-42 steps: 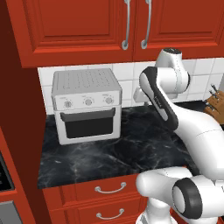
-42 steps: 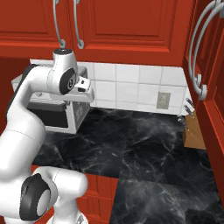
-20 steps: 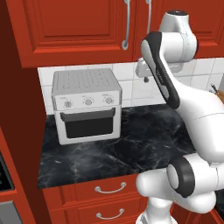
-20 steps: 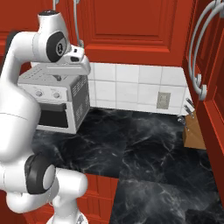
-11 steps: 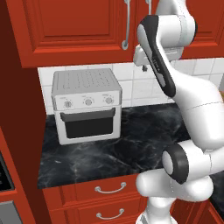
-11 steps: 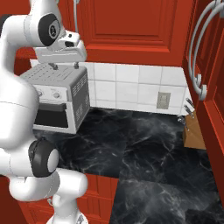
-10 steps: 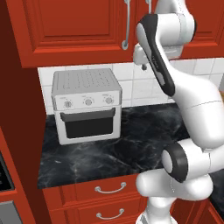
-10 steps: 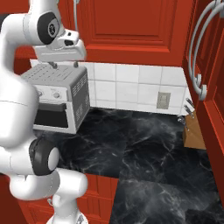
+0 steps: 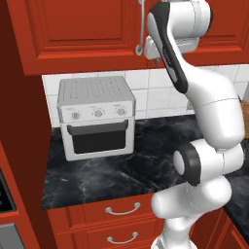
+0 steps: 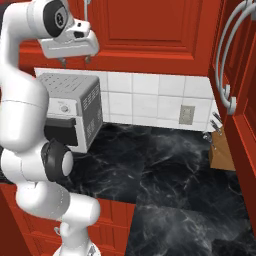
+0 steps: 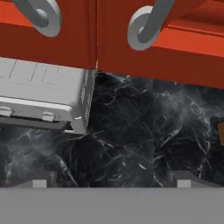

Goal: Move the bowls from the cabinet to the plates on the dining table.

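The red cabinet (image 9: 87,29) hangs shut (doors closed, curved silver handles).

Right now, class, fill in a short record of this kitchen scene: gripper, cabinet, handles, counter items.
gripper: gripper open, holding nothing, raised level with the cabinet's lower edge
cabinet: red wall cabinet, doors shut, bowls not visible
handles: two silver handles' lower ends just ahead of the hand
counter items: white toaster oven on the black marble counter; knife block at the far corner
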